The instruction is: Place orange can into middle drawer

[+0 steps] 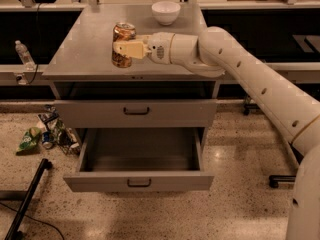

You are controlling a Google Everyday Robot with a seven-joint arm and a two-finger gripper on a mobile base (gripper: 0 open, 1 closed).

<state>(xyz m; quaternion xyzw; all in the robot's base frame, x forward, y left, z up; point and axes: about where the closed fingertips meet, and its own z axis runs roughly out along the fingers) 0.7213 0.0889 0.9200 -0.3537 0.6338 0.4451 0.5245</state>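
Note:
The orange can (123,34) stands upright near the front of the grey cabinet top (85,44). My gripper (120,49) reaches in from the right and is shut on the can around its middle. One pale finger (129,48) lies across the can's front. The middle drawer (140,156) is pulled out below, open and empty, with a small dark handle (139,183) on its front. The flat dark bar is hidden behind my arm.
A white bowl (166,12) sits at the back of the cabinet top. The upper drawer front (136,113) is closed. Bottles and wrappers (44,134) lie on the floor at the left. A dark pole (27,199) lies at the lower left. A plastic bottle (24,55) stands on the left shelf.

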